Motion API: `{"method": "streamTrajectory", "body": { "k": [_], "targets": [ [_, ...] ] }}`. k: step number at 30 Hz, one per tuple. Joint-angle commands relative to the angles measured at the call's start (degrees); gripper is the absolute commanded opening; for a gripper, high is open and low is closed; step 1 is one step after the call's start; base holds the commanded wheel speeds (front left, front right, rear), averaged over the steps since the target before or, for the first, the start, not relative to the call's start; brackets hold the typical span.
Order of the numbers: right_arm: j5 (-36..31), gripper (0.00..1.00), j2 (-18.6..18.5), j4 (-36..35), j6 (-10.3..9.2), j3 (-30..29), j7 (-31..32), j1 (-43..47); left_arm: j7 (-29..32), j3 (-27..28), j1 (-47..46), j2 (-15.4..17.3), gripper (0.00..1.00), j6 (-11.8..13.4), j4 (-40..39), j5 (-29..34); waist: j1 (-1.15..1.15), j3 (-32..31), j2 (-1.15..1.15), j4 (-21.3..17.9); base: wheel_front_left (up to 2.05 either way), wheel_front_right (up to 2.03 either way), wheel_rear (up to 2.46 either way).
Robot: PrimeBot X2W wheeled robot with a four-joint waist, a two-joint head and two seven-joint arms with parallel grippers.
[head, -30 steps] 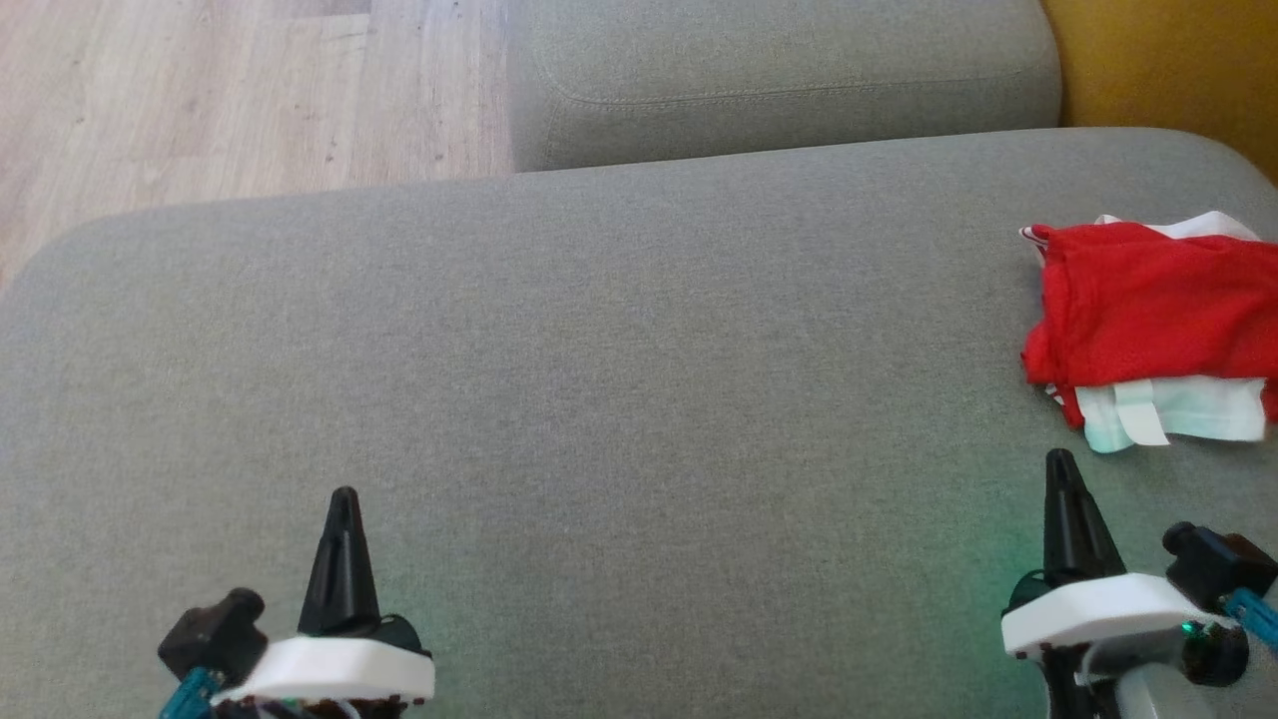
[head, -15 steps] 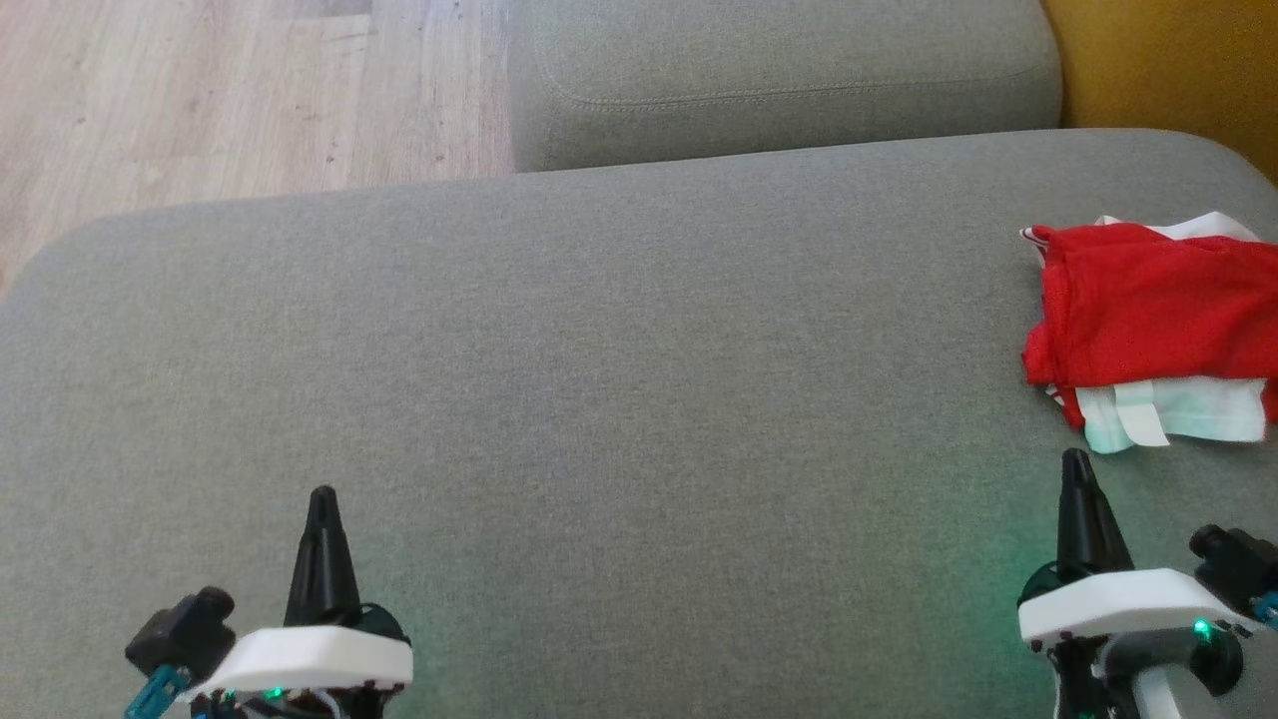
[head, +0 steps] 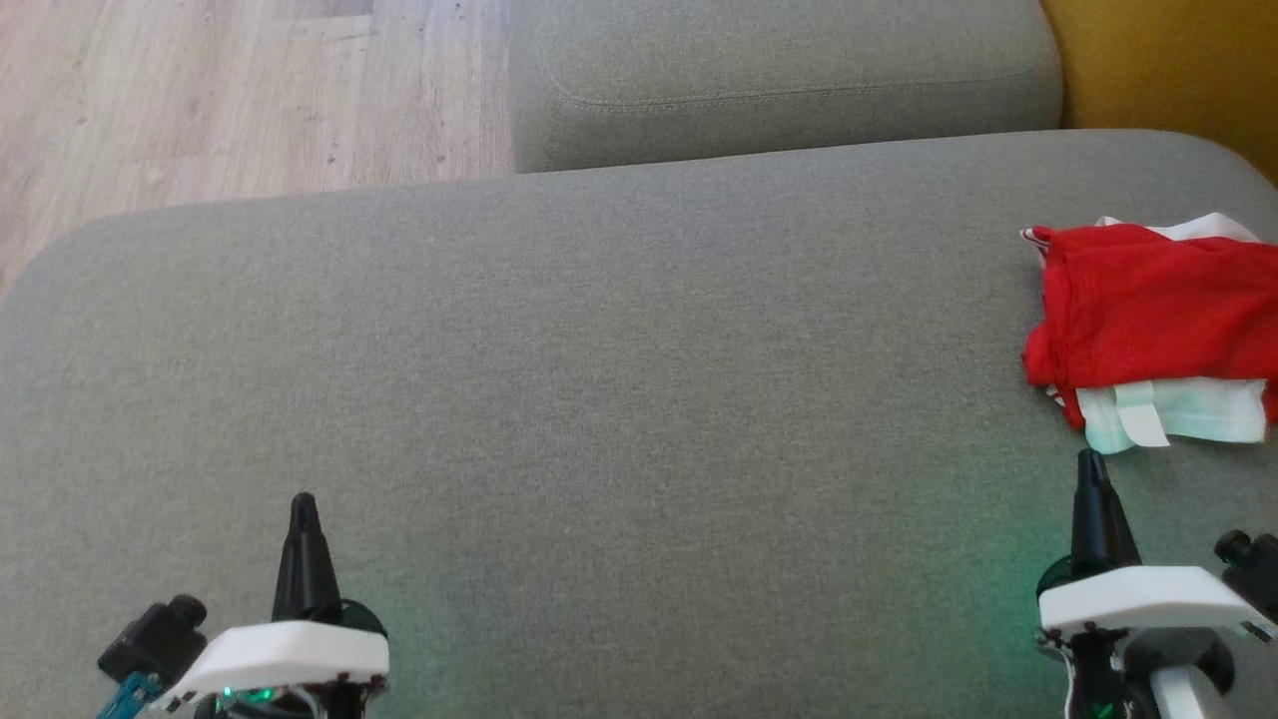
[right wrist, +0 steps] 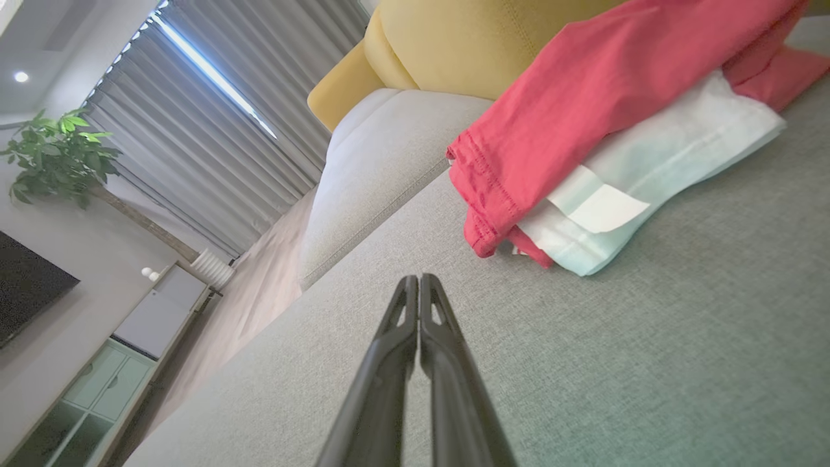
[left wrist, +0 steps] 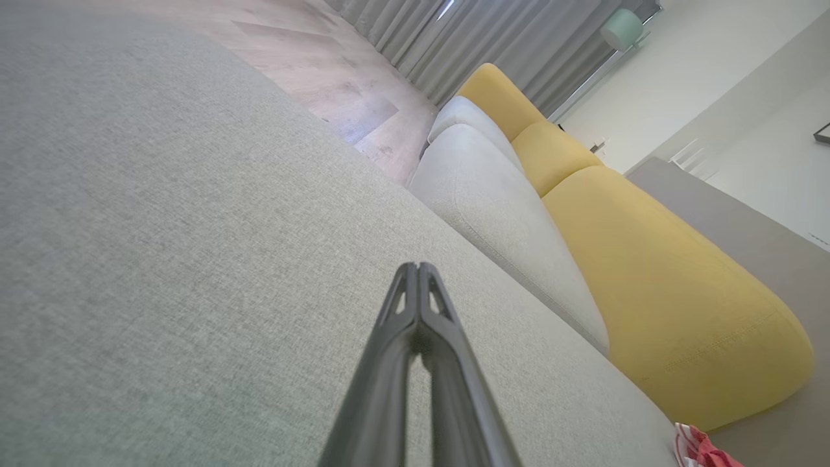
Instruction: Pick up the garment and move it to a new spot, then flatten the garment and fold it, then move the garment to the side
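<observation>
A folded red and white garment lies at the right edge of the grey sofa seat, partly cut off by the picture's border. My right gripper is shut and empty, its tip just short of the garment's near white edge. In the right wrist view the garment lies ahead and to the right of the closed right gripper. My left gripper is shut and empty at the lower left, far from the garment. A red corner of the garment peeks into the left wrist view to the right of the left gripper.
A second grey cushion sits beyond the seat, and a yellow cushion rises at the far right. Wooden floor lies past the seat's far left edge. The wrist views show curtains, a plant and a cabinet.
Both grippers have moved slightly apart, the left drifting left and the right drifting right. The garment lies as before.
</observation>
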Motion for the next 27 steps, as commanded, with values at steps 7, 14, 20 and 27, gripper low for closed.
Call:
{"method": "streamTrajectory", "body": {
  "k": [7, 14, 20, 27],
  "targets": [
    [5.6, 0.0, -0.2, -2.6, -0.02, 0.0, 1.4, -3.1, 1.4, 2.0, -3.2, 0.2, 0.0, -0.6, -2.2, -4.7, 0.0, 0.0, 0.0, 0.0, 0.0, 0.0, 0.0],
    [10.0, 0.0, -0.2, -3.0, -0.03, -0.3, 2.5, -3.2, 2.6, 2.8, -3.4, 0.2, 0.0, -0.8, -2.3, -8.6, 0.0, -0.1, 0.0, 0.0, 0.0, 0.0, 0.0],
    [13.8, 0.0, -0.2, -3.4, -0.03, -0.5, 3.5, -3.3, 3.6, 3.5, -3.6, 0.2, 0.0, -0.9, -2.4, -11.9, 0.0, -0.1, 0.0, 0.1, 0.0, 0.0, 0.0],
    [18.3, 0.0, -0.3, -3.8, -0.03, -0.7, 4.7, -3.5, 4.8, 4.3, -3.8, 0.2, 0.0, -1.1, -2.5, -15.8, 0.0, -0.1, 0.0, 0.1, 0.0, 0.0, 0.0]
  ]
}}
